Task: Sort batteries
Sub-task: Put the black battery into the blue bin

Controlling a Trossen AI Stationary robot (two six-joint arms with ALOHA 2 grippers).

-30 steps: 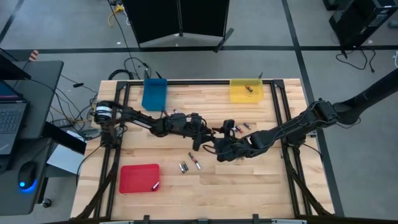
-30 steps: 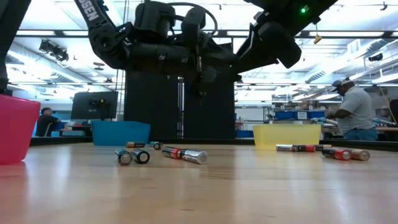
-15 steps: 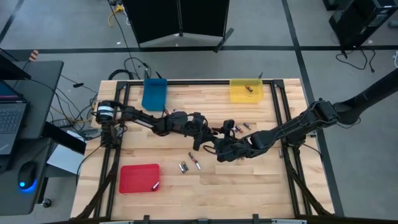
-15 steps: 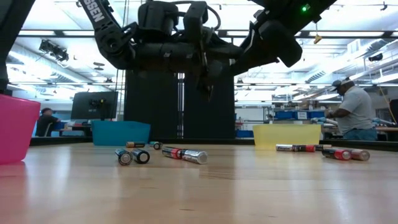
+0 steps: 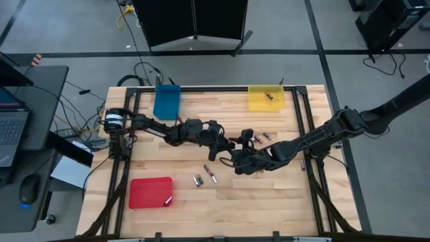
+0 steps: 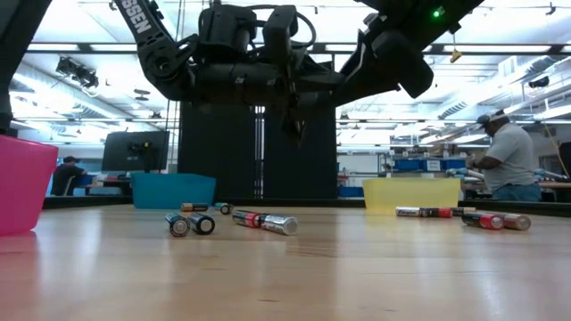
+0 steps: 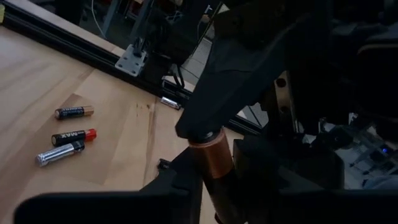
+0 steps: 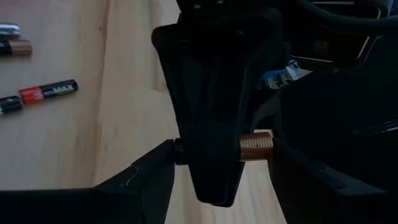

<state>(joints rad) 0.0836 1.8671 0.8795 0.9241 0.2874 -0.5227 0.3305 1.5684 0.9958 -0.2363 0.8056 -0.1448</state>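
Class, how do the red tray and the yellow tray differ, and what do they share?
The red tray lies on the left arm's side, low in the high view; the yellow tray lies on the right arm's side, higher up. The red tray's battery is pale; the yellow tray's battery is dark. Each holds one visible battery.

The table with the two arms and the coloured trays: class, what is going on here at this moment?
Two robot arms meet above the middle of the wooden table, sorting batteries. The left gripper and the right gripper are close together, with a copper-ended battery between their fingers, as if in a handover. Loose batteries lie on the wood nearby. The red tray and the yellow tray each hold a battery already; the blue tray looks empty.
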